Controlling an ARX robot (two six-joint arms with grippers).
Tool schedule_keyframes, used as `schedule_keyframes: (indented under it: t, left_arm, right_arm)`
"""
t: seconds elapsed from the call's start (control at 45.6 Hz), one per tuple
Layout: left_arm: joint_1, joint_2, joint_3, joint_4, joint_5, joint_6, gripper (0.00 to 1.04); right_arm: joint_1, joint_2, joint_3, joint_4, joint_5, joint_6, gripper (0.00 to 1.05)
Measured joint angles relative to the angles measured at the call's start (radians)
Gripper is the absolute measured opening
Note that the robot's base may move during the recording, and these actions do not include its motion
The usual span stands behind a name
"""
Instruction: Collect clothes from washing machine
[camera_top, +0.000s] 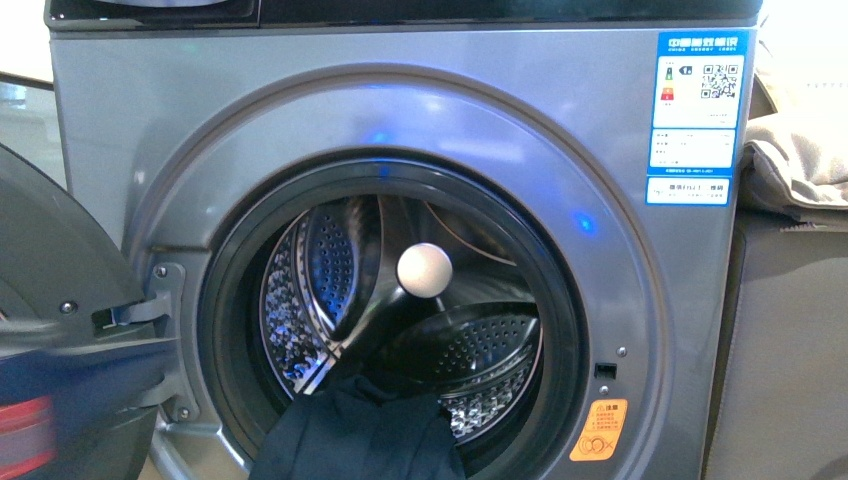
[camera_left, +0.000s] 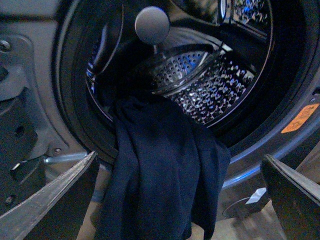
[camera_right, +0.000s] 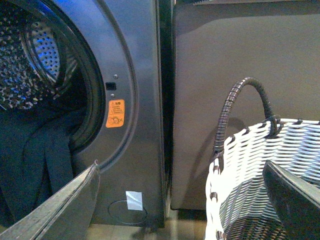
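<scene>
The silver-grey washing machine (camera_top: 180, 110) fills the front view with its door swung open at the left. The dark navy clothes (camera_top: 355, 435) hang limp out of the drum opening over the lower rim. In the left wrist view the clothes (camera_left: 160, 175) drape down between the spread fingers of my open left gripper (camera_left: 180, 192), which faces the drum (camera_left: 210, 85) from just in front. My right gripper (camera_right: 182, 195) is open and empty beside the machine's right front (camera_right: 135, 75), where the clothes (camera_right: 40, 165) also show. Neither gripper shows in the front view.
The open door (camera_top: 60, 330) stands at the left of the front view. A white-and-grey woven basket (camera_right: 250, 170) with a dark handle stands right of the machine, before a dark cabinet side (camera_right: 230, 65). Beige fabric (camera_top: 800, 150) lies on the cabinet. A round metal cap shows at the centre of the drum's back.
</scene>
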Motion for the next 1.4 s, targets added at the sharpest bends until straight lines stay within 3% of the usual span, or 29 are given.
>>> schedule_keyframes:
  t: [0.57, 0.767, 1.009, 1.403]
  left_arm:
    - [-0.106, 0.468, 0.262, 0.027, -0.109, 0.097, 0.98]
    - [-0.132, 0.545, 0.338, 0.014, -0.105, 0.092, 0.98]
    - [-0.127, 0.636, 0.468, -0.052, -0.081, 0.061, 0.98]
    - [-0.066, 0.818, 0.69, -0.19, -0.124, 0.05, 0.98]
  right_arm:
    - [0.0, 0.0, 0.0, 0.0, 0.0, 0.0, 0.97]
    - [0.0, 0.0, 0.0, 0.0, 0.0, 0.0, 0.97]
    - [0.0, 0.0, 0.0, 0.0, 0.0, 0.0, 0.97]
    - [0.0, 0.0, 0.0, 0.0, 0.0, 0.0, 0.97]
